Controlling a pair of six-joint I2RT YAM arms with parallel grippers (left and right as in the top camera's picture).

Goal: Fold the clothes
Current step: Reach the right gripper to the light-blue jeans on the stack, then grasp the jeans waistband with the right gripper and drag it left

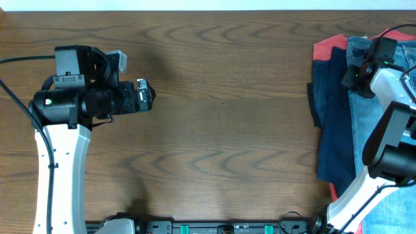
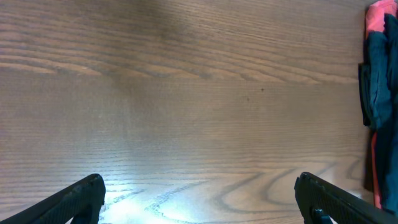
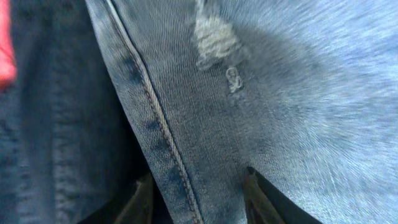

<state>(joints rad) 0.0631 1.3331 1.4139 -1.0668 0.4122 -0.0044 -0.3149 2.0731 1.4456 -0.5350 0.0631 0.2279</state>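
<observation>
The clothes, light-blue jeans (image 1: 361,110), lie on top of a pile at the table's right edge. In the right wrist view the jeans (image 3: 286,93) fill the frame, showing a stitched side seam and a small frayed patch. My right gripper (image 1: 352,78) is down on them. Its two fingers stand either side of the seam fold, and the gripper (image 3: 199,196) is closing on the denim between them. My left gripper (image 1: 148,96) hovers over bare wood at the left, far from the pile. In its own view the left gripper (image 2: 199,199) is open wide with nothing between its fingers.
A dark navy garment (image 1: 331,117) and a red one (image 1: 328,47) lie under the jeans; both show at the right edge of the left wrist view, navy garment (image 2: 376,81) below the red one (image 2: 375,18). More light denim (image 1: 390,208) lies at the front right corner.
</observation>
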